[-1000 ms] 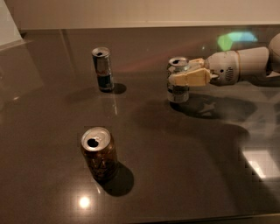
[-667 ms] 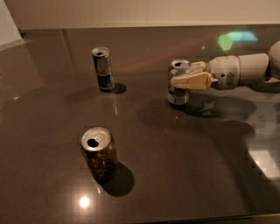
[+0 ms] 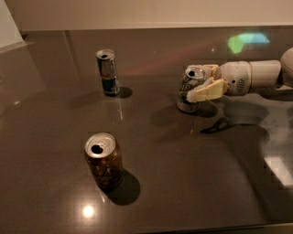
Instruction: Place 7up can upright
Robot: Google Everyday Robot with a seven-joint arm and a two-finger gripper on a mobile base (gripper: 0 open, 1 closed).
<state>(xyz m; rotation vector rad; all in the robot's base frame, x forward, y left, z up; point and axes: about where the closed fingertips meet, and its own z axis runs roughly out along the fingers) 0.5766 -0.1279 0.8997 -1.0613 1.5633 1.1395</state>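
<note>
The 7up can [image 3: 187,87], silver-white with green markings and a silver top, stands upright on the dark table [image 3: 192,173] at the right of middle. My gripper [image 3: 201,82] reaches in from the right edge on a white arm [image 3: 249,77]. Its two cream fingers [image 3: 207,91] are open around the can's right side, one in front and one behind. The can's lower right part is hidden by the near finger.
A slim taller dark-blue-and-silver can [image 3: 108,72] stands upright at the back left. A brown-reddish soda can [image 3: 103,161] stands upright at the front left. A pale wall [image 3: 151,13] runs along the far table edge.
The gripper and the 7up can have shifted slightly to the right and down. The can's base now rests on the table. The other two cans have not moved.
</note>
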